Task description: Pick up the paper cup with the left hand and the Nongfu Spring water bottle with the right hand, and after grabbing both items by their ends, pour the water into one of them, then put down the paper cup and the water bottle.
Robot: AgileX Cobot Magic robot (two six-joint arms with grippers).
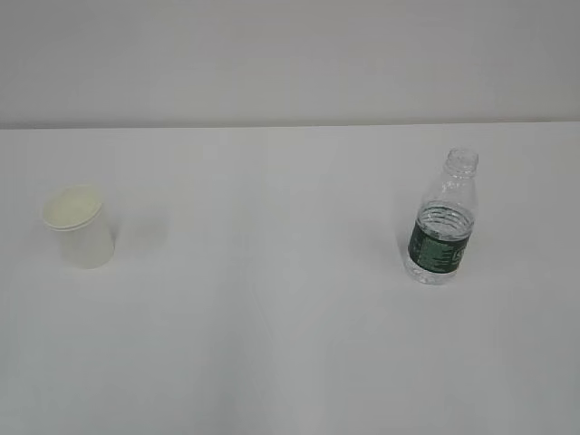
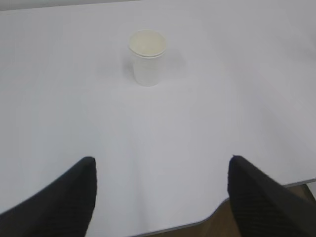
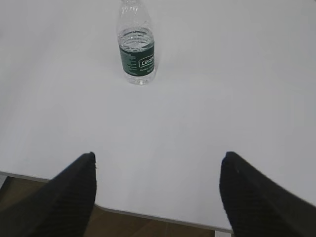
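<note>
Cup (image 1: pixel 80 228) upright on the white table (image 1: pixel 272 317), far left in the exterior view, rim up, cream inside visible. Bottle (image 1: pixel 440 222) upright on the right side of the table, well apart from the cup, neck uncapped, green label round its middle. Water (image 3: pixel 136 38) level sits about at the label's top edge.

Left hand (image 2: pixel 163 165): jaws spread wide, holding nothing, both black fingers (image 2: pixel 64 197) low in the wrist view near the table's front edge. Cup stands ahead of it, slightly left of the gap's centre line, not touched.

Right hand (image 3: pixel 158 160): jaws likewise wide apart and empty, over the front edge of the table. Bottle stands ahead, a little left of centre, not touched.

Neither arm shows in the exterior view
</note>
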